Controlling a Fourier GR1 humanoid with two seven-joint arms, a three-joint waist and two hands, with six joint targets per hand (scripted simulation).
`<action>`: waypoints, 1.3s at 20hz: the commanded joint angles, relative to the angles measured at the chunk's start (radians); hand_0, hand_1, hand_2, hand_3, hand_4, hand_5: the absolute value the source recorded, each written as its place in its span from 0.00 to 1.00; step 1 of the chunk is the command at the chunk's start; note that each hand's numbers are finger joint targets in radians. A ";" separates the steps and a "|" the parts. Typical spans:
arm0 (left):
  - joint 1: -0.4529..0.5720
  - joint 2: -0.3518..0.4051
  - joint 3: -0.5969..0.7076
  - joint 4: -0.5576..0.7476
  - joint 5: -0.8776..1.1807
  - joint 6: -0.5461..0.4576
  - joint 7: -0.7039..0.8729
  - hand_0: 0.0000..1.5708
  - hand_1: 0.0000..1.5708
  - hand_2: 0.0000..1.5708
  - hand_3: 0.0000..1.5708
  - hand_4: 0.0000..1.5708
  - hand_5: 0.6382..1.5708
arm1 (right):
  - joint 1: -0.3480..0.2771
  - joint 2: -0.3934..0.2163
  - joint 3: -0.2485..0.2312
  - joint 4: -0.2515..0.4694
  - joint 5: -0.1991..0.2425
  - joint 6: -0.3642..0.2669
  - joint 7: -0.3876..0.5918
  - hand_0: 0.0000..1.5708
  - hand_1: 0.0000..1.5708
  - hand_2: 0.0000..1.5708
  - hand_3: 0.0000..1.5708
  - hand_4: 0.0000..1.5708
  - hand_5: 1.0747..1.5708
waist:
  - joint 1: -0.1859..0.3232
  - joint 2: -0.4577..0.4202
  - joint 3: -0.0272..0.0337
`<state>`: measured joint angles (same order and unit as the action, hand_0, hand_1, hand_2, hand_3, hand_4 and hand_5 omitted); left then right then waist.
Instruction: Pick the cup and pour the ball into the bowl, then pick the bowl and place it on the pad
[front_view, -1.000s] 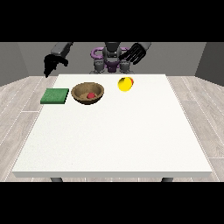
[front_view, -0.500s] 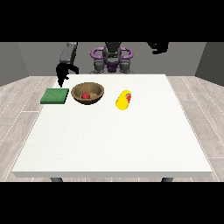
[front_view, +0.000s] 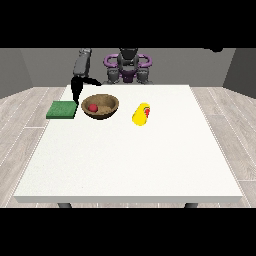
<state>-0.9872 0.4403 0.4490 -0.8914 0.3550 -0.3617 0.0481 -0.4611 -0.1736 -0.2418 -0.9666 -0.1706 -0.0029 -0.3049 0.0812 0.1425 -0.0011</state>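
Hand (front_view: 76, 90) beside brown bowl (front_view: 100, 106) holding red ball (front_view: 93, 107).

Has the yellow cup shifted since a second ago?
Yes. The yellow cup now lies tipped on the white table, a little nearer the camera, though still right of the brown wooden bowl holding the red ball.

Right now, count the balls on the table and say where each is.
1: a red ball lies inside the wooden bowl. The yellow cup lies tipped over; its inside is hidden.
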 joint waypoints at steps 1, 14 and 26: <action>-0.008 0.111 0.054 0.032 0.073 -0.054 0.065 0.00 0.00 0.00 0.00 0.15 0.99 | 0.008 0.028 0.026 0.030 0.011 0.009 -0.028 0.00 0.00 0.00 0.00 0.00 1.00 | -0.027 0.014 0.0012; -0.029 0.127 0.046 -0.071 0.204 -0.034 0.138 0.00 0.00 0.00 0.00 0.09 0.99 | -0.057 -0.019 -0.056 0.279 -0.038 0.084 -0.189 0.00 0.00 0.00 0.00 0.00 1.00 | 0.008 0.092 0.0024; -0.025 0.182 0.040 -0.139 0.274 -0.042 0.163 0.00 0.00 0.00 0.00 0.00 1.00 | -0.159 -0.002 -0.078 0.409 -0.054 0.088 -0.283 0.00 0.00 0.00 0.00 0.00 0.99 | 0.030 0.163 0.0019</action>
<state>-1.0251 0.6147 0.4877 -1.0184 0.6176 -0.4044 0.2268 -0.5792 -0.1955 -0.3216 -0.5953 -0.2203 0.0924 -0.5880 0.1102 0.2864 -0.0056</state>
